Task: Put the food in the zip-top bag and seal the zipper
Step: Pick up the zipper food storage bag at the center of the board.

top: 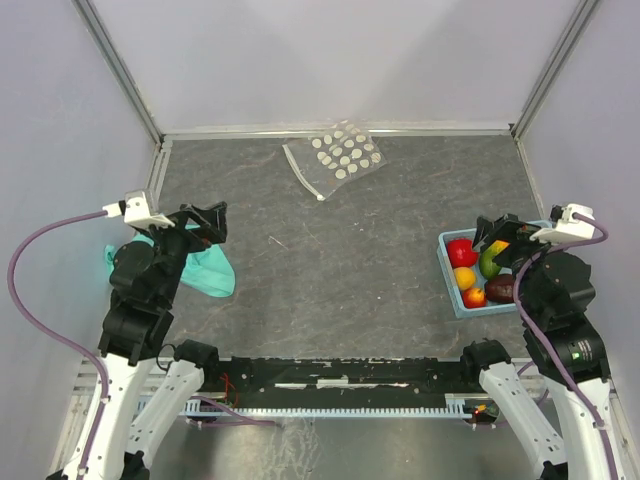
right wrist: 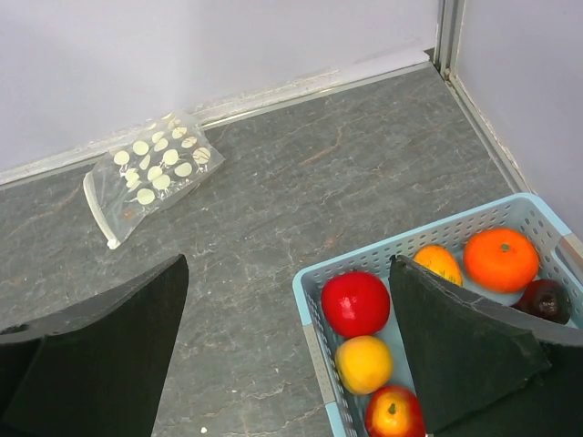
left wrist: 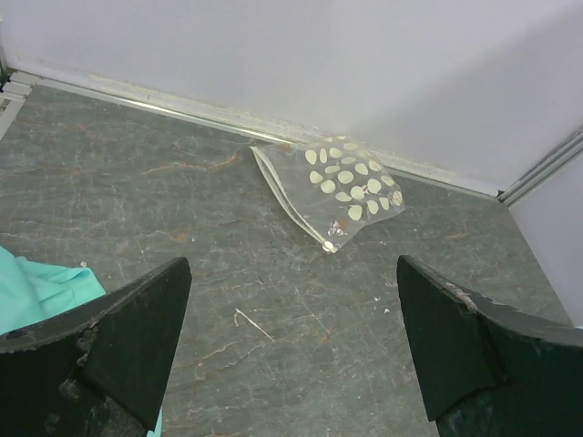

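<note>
Six pieces of food (right wrist: 355,303) are showing in one blue basket (right wrist: 392,248) at the surface's right side; a black finger is covering part of it, so the full count is unclear. One dotted bag (top: 340,155) is lying flat near the far wall, its zipper (top: 303,172) facing left. One teal cloth (top: 210,270) is lying partly under the left arm. The left end effector (left wrist: 291,269) and right end effector (right wrist: 287,264) are hanging released, grasping nothing. The dark veined surface (top: 380,260) is meeting pale walls (top: 330,60).
</note>
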Action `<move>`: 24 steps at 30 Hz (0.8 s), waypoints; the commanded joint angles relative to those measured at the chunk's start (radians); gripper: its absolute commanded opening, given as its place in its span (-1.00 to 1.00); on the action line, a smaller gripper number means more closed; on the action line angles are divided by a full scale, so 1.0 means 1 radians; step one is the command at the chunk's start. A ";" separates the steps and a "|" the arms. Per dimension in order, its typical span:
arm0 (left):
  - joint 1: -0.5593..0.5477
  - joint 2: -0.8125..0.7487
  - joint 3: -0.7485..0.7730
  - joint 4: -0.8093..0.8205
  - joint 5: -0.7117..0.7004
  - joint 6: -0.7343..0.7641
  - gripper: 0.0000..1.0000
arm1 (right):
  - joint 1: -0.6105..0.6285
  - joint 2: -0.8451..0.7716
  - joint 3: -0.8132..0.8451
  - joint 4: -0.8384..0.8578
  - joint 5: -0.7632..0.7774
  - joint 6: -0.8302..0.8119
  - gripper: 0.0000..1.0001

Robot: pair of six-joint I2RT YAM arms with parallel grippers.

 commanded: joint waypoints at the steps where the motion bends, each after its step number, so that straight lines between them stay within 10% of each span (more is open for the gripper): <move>1: 0.006 0.013 -0.005 0.052 0.004 0.027 1.00 | -0.002 0.013 0.027 0.047 -0.005 -0.013 0.98; 24: 0.005 0.271 -0.058 0.220 0.085 -0.198 0.97 | -0.002 0.013 -0.051 0.127 -0.044 0.013 0.98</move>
